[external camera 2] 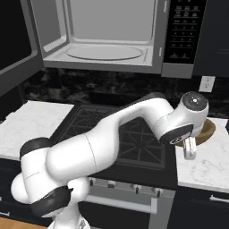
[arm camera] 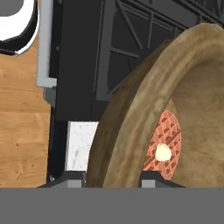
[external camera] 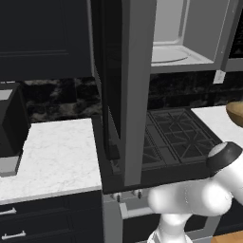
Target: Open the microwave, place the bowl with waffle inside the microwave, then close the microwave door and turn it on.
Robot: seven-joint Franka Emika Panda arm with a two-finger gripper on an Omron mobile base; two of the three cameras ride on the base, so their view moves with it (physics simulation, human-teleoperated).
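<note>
The microwave (external camera 2: pixel 107 27) hangs above the stove with its light grey inside and round turntable (external camera 2: pixel 105 53) showing. The microwave door (external camera: pixel 123 85) stands swung fully open to the left; in the right base view the door (external camera 2: pixel 18 44) sits at the left edge. The tan wooden bowl (external camera 2: pixel 208 129) is held tilted above the counter right of the stove, and the bowl (external camera: pixel 236 111) peeks in at the right edge. In the hand view the bowl (arm camera: pixel 175 109) holds an orange waffle (arm camera: pixel 166 144). My gripper (arm camera: pixel 109 181) is shut on its near rim, one finger inside and one outside; the gripper (external camera 2: pixel 190 150) hangs below the wrist.
A black gas stove (external camera 2: pixel 129 129) lies under the arm. A black boxy appliance (external camera: pixel 9 123) stands on the white marble counter (external camera: pixel 61 152) at left. The microwave's control panel (external camera 2: pixel 183 31) is at right, with a wall outlet (external camera 2: pixel 206 83) below it.
</note>
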